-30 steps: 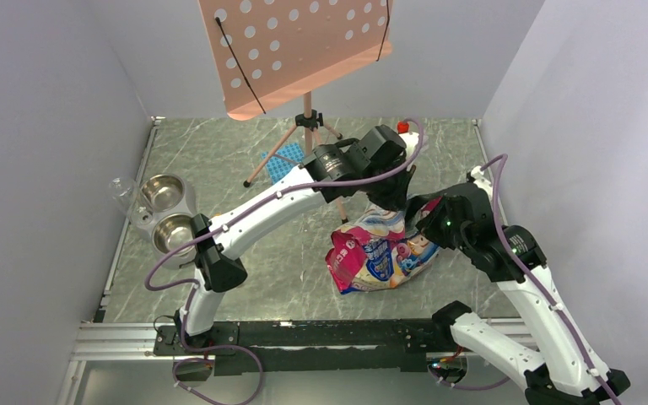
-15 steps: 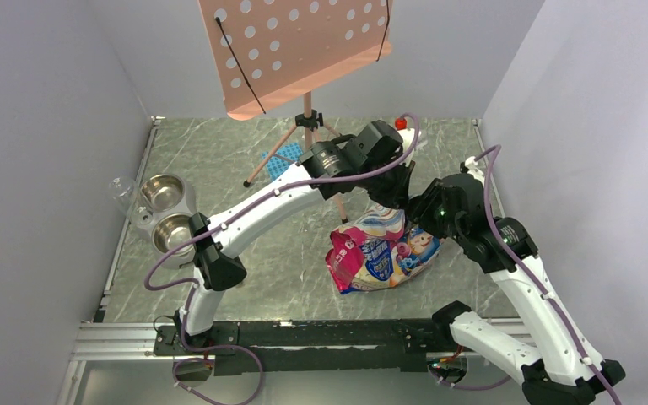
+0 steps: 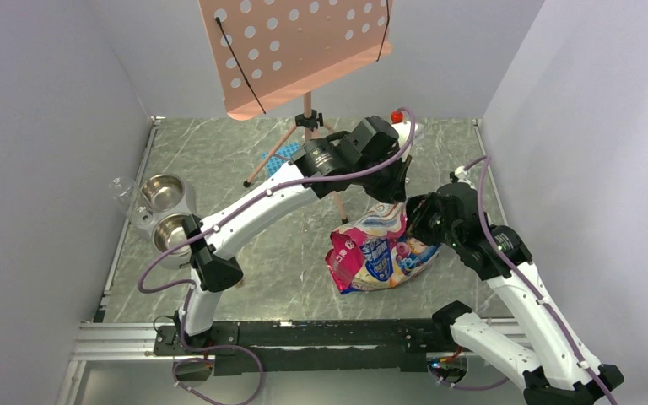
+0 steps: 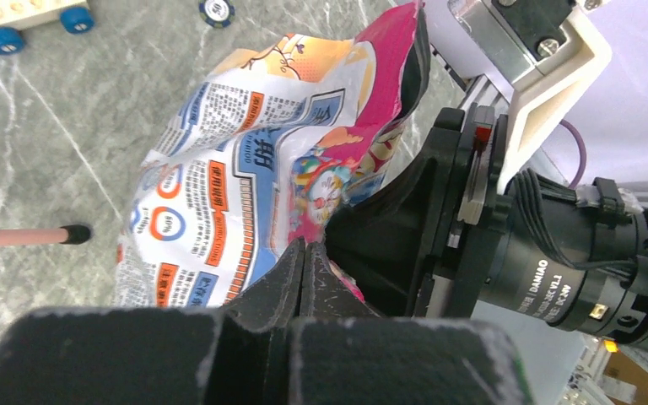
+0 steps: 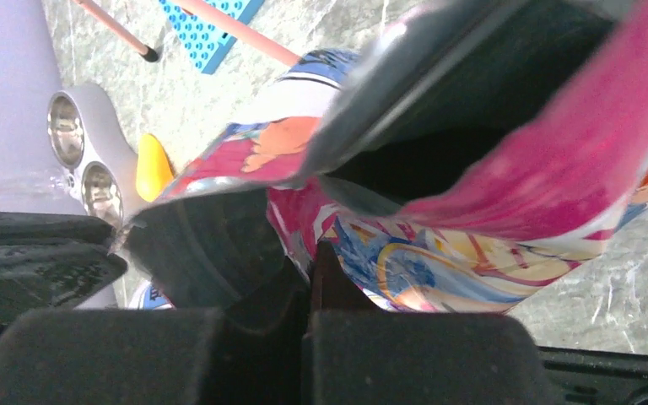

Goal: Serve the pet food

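"Which step are we on?"
"Opening, we judge. Our left gripper [image 4: 305,256] and right gripper [image 5: 310,266] each pinch the foil bag [image 3: 377,253] at its mouth. The pet food is hidden, presumably inside."
"Next?"
"We'd pull the rims apart."

The pet food is hidden in all views; only a pink-and-blue bag [image 3: 380,251] shows, crumpled, mid-desk [image 3: 287,283].

Grey marbled table [image 3: 287,270] with printed foil bag [image 3: 380,253], twin steel bowls [image 3: 167,215], tripod stand [image 3: 308,126], blue studded plate [image 3: 283,158].
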Robot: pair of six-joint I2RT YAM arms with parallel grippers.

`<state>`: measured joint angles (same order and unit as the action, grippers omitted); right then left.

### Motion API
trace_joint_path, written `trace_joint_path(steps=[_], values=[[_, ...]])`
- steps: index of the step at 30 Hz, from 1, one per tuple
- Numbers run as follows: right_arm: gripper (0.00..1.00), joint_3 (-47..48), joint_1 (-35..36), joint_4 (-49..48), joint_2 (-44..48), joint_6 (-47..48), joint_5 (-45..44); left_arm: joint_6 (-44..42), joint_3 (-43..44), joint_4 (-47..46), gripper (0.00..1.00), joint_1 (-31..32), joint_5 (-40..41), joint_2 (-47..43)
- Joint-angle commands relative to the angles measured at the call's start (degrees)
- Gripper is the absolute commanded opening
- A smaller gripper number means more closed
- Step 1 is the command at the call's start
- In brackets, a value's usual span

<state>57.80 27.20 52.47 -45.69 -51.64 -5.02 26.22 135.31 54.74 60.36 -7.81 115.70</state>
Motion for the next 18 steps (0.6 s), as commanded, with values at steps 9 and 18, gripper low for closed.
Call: trace_joint_path(steps=[9, 18], values=[[0.00, 9.3, 0.2, -2.5, 2.5, 0.9, 3.0, -4.7, -1.4, -0.8, 0.42, 2.2, 0.4, -4.5], [0.00, 8.7, 0.1, -2.3, 3.5, 0.7, 3.0, -3.4, -2.4, -0.7, 0.55, 2.4, 3.8, -4.6]])
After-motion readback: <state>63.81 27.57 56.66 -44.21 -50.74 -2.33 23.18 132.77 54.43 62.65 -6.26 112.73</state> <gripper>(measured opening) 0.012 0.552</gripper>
